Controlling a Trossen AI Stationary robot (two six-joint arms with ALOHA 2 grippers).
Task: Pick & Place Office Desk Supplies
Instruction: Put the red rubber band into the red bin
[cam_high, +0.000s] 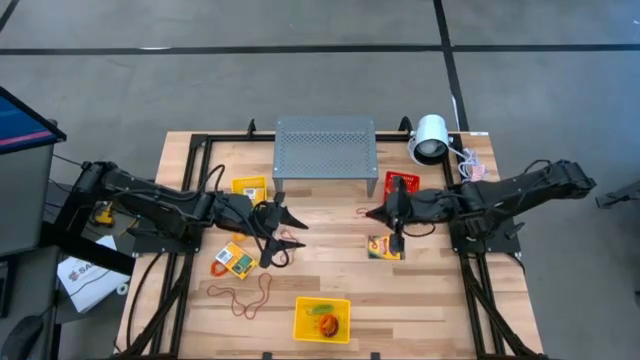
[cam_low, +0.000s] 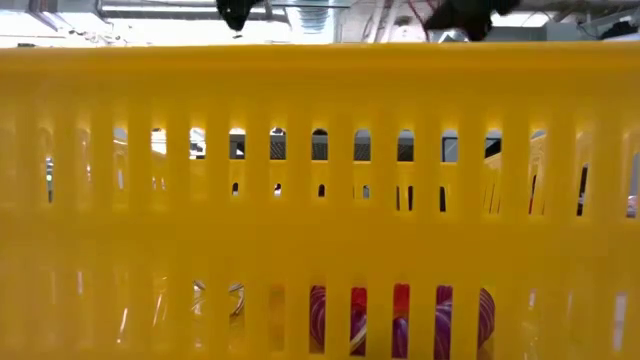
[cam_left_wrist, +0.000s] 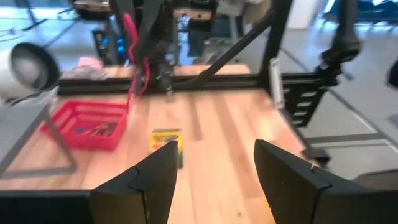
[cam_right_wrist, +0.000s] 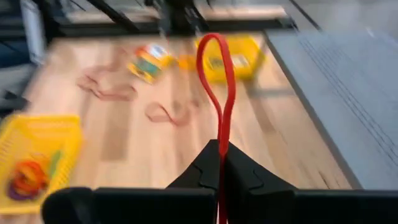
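Observation:
My right gripper (cam_high: 376, 214) is over the middle of the table, shut on a red rubber band (cam_right_wrist: 217, 81). The band also shows in the left wrist view (cam_left_wrist: 132, 56). My left gripper (cam_high: 288, 231) is open and empty, left of centre, above the table. One crayon box (cam_high: 233, 260) lies flat on the table near my left gripper. A second crayon box (cam_high: 385, 247) lies under my right arm. A third crayon box (cam_high: 250, 187) lies in a small yellow tray. Brown rubber bands (cam_high: 245, 297) lie on the table at the near left. My right gripper pinches one end of the red rubber band (cam_right_wrist: 220, 144) between its two shut fingers (cam_right_wrist: 202, 171). The rest of the loop sticks out past the fingertips, clear of the table. The fingers slant down and forward from the table's right side.
A yellow slotted basket (cam_high: 322, 319) with rubber bands stands at the near edge and fills the low view (cam_low: 320, 200). A red basket (cam_high: 400, 185), the grey perforated stand (cam_high: 325, 147) and the white lamp (cam_high: 430, 139) stand at the far side.

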